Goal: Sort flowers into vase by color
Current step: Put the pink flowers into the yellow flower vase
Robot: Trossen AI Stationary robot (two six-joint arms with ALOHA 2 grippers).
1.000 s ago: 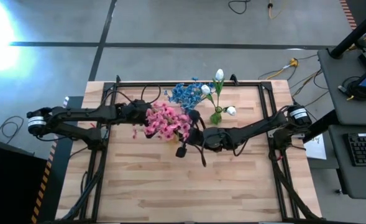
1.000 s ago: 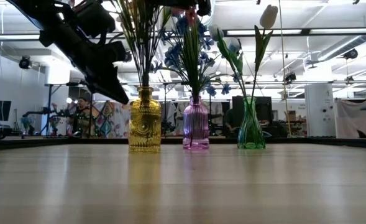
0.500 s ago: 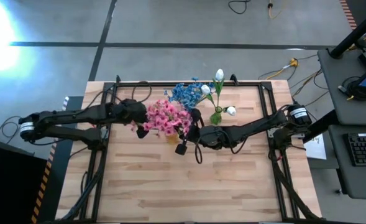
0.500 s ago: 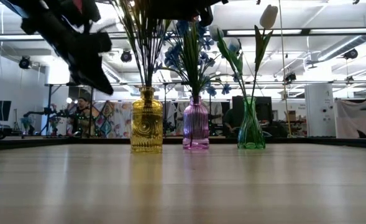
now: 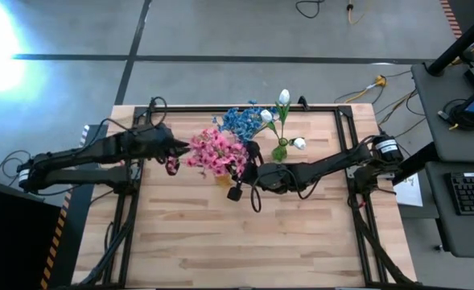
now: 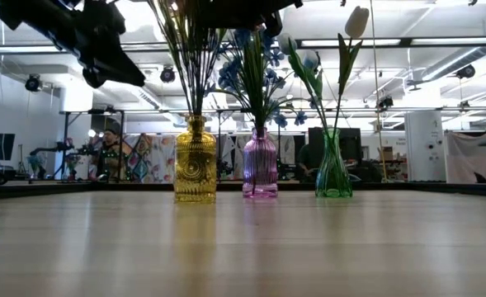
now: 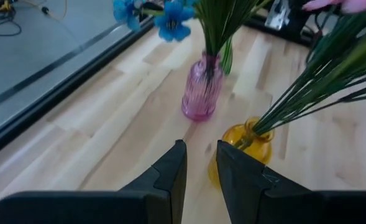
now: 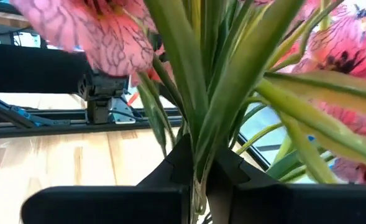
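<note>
Three vases stand in a row near the table's far edge. The yellow vase [image 6: 195, 169] holds the pink flowers [image 5: 216, 153], the purple vase [image 6: 260, 163] the blue flowers [image 5: 238, 121], and the green vase [image 6: 333, 169] the white tulip buds [image 5: 283, 98]. My right gripper [image 5: 249, 171] is shut on the pink bunch's stems above the yellow vase. My left gripper [image 5: 176, 148] hangs to the left of the pink blossoms. It is raised, and its fingers [image 7: 200, 149] stand slightly open with nothing between them. My right gripper pinches several green stems of the pink flowers [image 8: 201, 124] between its two fingers, below the blossoms. The fingers come in level from the table's right and lie across the stems. The stems stand upright, with their lower ends in the yellow vase.
Black rails and cables [image 5: 220, 109] run along the table's far edge behind the vases. Bare wooden tabletop [image 5: 245, 242] lies on the near side of the vases. Beyond the table, a person [image 6: 110, 153] sits in the room.
My left gripper has drawn back from the pink flowers toward the table's left edge and has risen. Its fingers keep the same small gap. The pink bunch stays in the yellow vase, held by my right gripper.
</note>
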